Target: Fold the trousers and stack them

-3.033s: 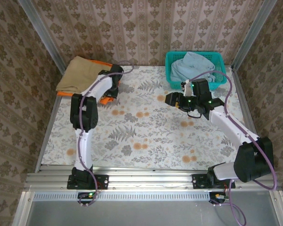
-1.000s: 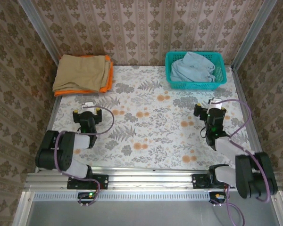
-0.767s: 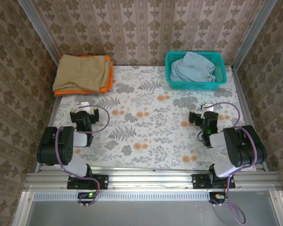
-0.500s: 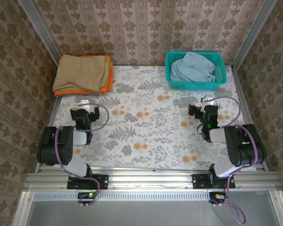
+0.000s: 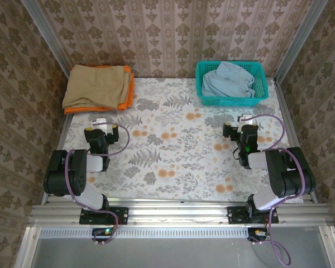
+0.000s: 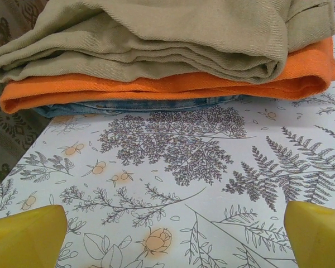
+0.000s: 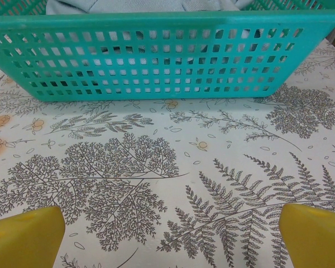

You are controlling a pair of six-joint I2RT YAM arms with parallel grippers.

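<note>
While both arms sit folded low near their bases, the tan trousers (image 5: 96, 85) lie folded on top of an orange garment (image 6: 156, 86) at the far left corner of the floral table (image 5: 173, 151), with a strip of blue denim (image 6: 128, 105) showing beneath the orange layer. The left gripper (image 5: 102, 124) faces this pile, its yellow fingers spread wide with nothing between them. The right gripper (image 5: 243, 121), equally wide and empty, points at a teal basket (image 5: 199, 78) holding pale blue cloth (image 5: 228, 78) at the far right.
</note>
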